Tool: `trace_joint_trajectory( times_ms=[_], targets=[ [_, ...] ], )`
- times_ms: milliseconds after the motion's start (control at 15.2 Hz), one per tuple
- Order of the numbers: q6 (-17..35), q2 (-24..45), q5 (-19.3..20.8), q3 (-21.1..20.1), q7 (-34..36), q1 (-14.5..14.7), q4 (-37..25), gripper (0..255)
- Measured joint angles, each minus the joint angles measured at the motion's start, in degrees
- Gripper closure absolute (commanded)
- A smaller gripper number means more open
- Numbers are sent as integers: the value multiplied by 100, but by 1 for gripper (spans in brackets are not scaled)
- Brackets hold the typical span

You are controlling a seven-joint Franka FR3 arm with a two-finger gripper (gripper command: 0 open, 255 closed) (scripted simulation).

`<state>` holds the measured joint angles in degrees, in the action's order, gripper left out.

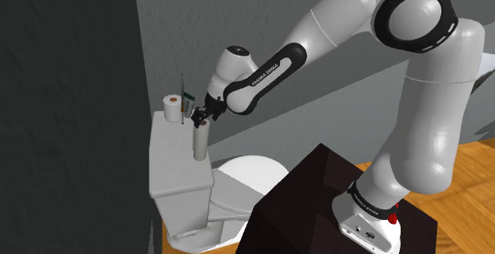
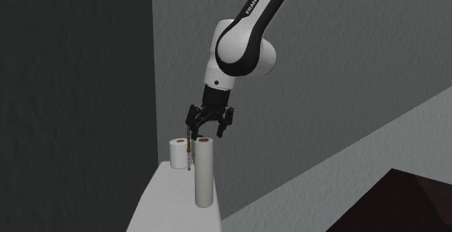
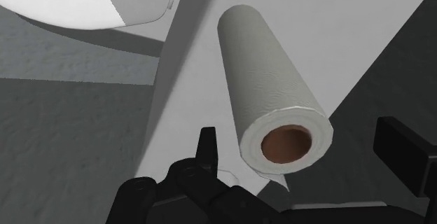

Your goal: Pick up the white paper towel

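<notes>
Hovering just above the towel roll (image 2: 203,176), my gripper (image 2: 211,130) has its fingers spread wide and holds nothing. The roll stands upright on the tank lid (image 1: 170,145) of a toilet, close to the lid's edge on the bowl (image 1: 247,171) side. A shorter roll (image 2: 176,153) stands near it, towards the dark wall. A thin dark thing (image 2: 190,151) hangs between the two rolls, and I cannot tell what it is.

In the wrist view the towel roll's top, with its brown core (image 3: 286,143), sits between the fingers but nearer one than the other. So I judge the step in hand is the final line-up before the descent.

To do it well I would first shift sideways until the core is centred in the gap. Then I would come straight down the roll's axis, so that neither finger clips the top rim. I would go low enough for the pads to straddle the sides well below that rim, not just the soft lip.

The roll looks tall, light and squashy. I would close slowly and stop once it dents a little. A sideways nudge could tip it off the tank towards the bowl, so the lift should be vertical and clear of the hanging thing.
</notes>
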<state>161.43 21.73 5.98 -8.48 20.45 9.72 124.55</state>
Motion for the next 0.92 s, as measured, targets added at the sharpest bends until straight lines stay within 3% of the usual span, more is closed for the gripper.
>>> trace_joint_trajectory(
  times_ms=[462,528,924],
  targets=[
    [407,517,129,135,90,102,-116,0],
    [424,537,134,142,97,110,-120,255],
    [443,548,140,154,100,111,-126,255]
  ],
)
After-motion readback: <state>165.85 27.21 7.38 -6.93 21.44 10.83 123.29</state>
